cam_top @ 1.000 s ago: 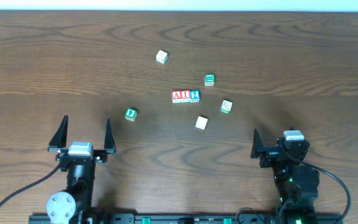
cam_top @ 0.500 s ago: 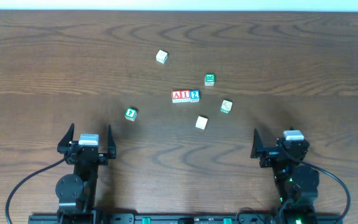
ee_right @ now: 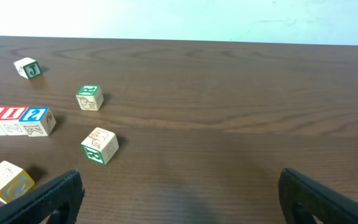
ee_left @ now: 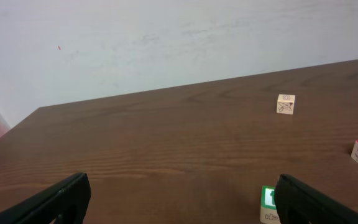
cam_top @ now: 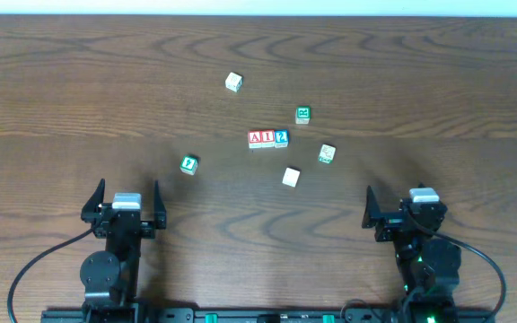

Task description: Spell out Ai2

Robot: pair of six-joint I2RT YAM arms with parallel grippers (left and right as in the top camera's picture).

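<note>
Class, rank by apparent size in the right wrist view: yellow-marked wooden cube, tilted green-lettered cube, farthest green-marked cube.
yellow-marked wooden cube
tilted green-lettered cube
farthest green-marked cube
Nearness alone may explain this.

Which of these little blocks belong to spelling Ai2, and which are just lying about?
For the job: red A block, red I block, blue 2 block, together in a row.
Lying about: far pale block, green block behind the row, tilted green block, near pale block, green block at left.

Eight blocks (cam_top: 268,137) — two grippers (cam_top: 126,190)
</note>
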